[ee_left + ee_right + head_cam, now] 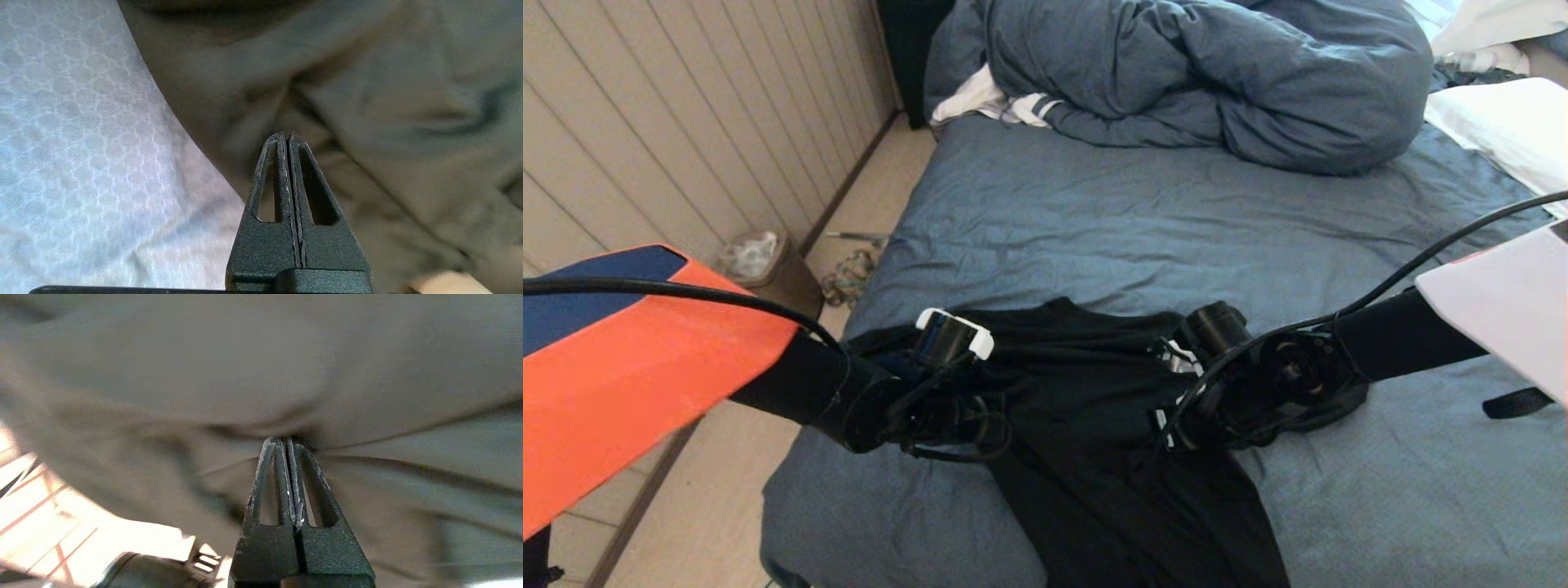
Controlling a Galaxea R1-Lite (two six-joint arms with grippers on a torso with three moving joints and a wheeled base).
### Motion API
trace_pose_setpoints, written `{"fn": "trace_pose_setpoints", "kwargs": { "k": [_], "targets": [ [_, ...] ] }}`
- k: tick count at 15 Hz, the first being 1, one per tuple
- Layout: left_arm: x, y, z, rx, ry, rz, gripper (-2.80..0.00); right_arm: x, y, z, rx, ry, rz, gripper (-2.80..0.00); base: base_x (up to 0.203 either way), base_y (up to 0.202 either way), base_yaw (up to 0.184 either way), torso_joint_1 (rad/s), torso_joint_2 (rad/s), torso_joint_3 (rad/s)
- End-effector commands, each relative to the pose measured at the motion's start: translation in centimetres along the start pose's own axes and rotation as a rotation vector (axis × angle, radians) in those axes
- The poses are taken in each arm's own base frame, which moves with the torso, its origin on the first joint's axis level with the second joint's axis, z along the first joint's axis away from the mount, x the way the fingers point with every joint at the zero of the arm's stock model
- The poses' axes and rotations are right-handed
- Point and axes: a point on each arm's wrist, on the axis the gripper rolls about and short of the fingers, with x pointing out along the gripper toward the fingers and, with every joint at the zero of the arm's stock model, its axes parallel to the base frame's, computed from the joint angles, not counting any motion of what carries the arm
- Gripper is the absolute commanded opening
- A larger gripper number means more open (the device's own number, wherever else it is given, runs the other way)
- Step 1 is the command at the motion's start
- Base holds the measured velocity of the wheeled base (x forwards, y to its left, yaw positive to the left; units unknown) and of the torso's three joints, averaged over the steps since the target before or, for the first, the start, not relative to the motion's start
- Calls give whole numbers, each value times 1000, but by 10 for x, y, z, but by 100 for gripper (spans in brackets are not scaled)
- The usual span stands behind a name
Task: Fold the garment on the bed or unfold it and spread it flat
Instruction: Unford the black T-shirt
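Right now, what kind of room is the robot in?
Most likely a bedroom. There is a big bed with a blue sheet, a bunched duvet at its far end, and a white pillow beside it. A black shirt lies on the near part of the bed.

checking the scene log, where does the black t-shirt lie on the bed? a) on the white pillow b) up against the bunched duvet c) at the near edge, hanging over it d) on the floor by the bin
c: the black T-shirt sits at the near edge of the bed with its lower part hanging over, well apart from the duvet.
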Motion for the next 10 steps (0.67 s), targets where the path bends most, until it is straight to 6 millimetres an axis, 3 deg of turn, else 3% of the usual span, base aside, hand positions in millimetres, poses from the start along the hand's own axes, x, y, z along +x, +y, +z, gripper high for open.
{"fn": "trace_pose_setpoints", "kwargs": {
  "k": [1,6,10],
  "targets": [
    [15,0,-9,5,20,32,-280,4,-10,0,9,9,-16,-280,0,0,0,0,0,0],
    [26,0,-14,13,-4,71,-280,2,-51,-8,56,14,-70,-280,0,0,0,0,0,0],
    [26,0,-14,13,-6,71,-280,-6,-98,-10,102,-24,-132,-280,0,0,0,0,0,0]
  ]
}}
